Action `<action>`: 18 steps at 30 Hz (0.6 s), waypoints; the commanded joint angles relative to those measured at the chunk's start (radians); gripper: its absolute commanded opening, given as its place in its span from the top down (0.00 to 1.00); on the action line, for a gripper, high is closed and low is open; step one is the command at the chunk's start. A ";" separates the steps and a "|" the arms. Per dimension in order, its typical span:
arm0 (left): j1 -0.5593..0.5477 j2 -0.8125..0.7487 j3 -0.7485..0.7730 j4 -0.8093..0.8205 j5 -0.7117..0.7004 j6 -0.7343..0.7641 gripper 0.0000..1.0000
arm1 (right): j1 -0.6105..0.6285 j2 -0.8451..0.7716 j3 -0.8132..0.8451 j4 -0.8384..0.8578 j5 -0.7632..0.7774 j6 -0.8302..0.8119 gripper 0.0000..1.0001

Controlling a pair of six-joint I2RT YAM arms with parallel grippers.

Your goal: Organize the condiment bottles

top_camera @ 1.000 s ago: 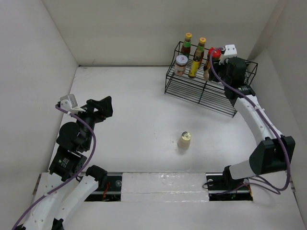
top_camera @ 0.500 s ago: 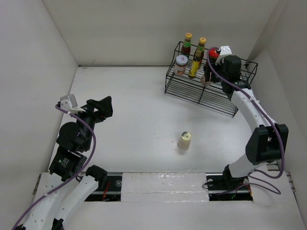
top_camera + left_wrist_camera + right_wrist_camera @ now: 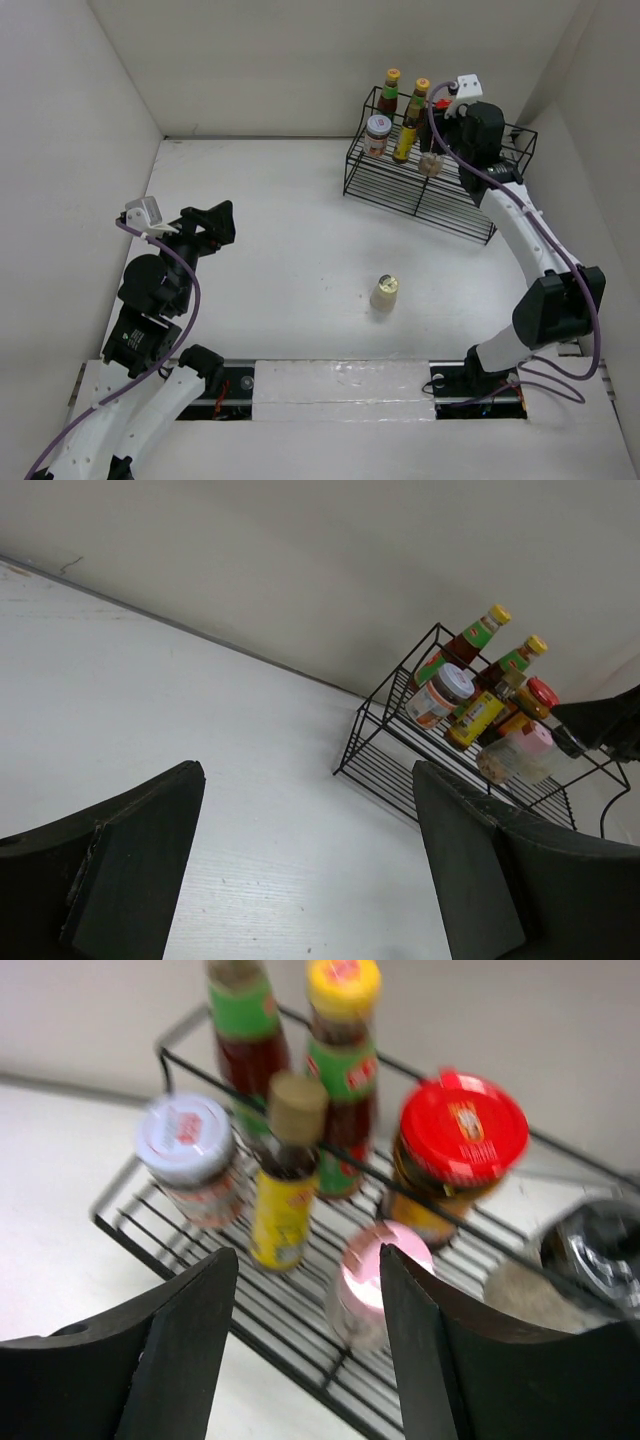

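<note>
- Your left gripper hangs over the left side of the table, well apart from every bottle. Its jaws are spread wide with nothing between them.
- The cream-capped shaker sits alone on the table near the middle, well apart from the rack. You cannot tell from the overhead view whether it is upright or tilted.
- The black wire rack stands in the far right corner and holds the other bottles.
- The white-lidded jar is at the rack's left end.
- The two yellow-capped sauce bottles stand upright side by side along the rack's far rail.
- The small yellow-brown bottle stands just right of the white-lidded jar, in front of the sauce bottles.
- The pink-capped shaker stands nearer you, to the right of the yellow-brown bottle.
- The red-lidded jar is just behind the pink-capped shaker, to the right of the sauce bottles.
- The grey-capped shaker is at the right edge of the wrist view. It is blurred, and you cannot tell how it stands.
- Your right gripper hovers above the rack. Its fingers are parted wide and hold nothing.
</note>
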 commanded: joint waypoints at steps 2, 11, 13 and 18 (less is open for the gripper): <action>-0.001 0.011 -0.007 0.048 0.000 0.011 0.19 | 0.033 0.058 0.100 0.168 -0.040 0.045 0.36; -0.001 0.011 -0.007 0.048 0.000 0.011 0.19 | 0.051 0.221 0.252 0.220 -0.029 0.103 0.39; -0.001 0.011 -0.007 0.048 -0.009 0.011 0.19 | 0.051 0.235 0.252 0.220 -0.020 0.115 0.40; -0.001 0.011 -0.007 0.048 -0.009 0.011 0.19 | 0.062 0.253 0.252 0.220 0.014 0.125 0.44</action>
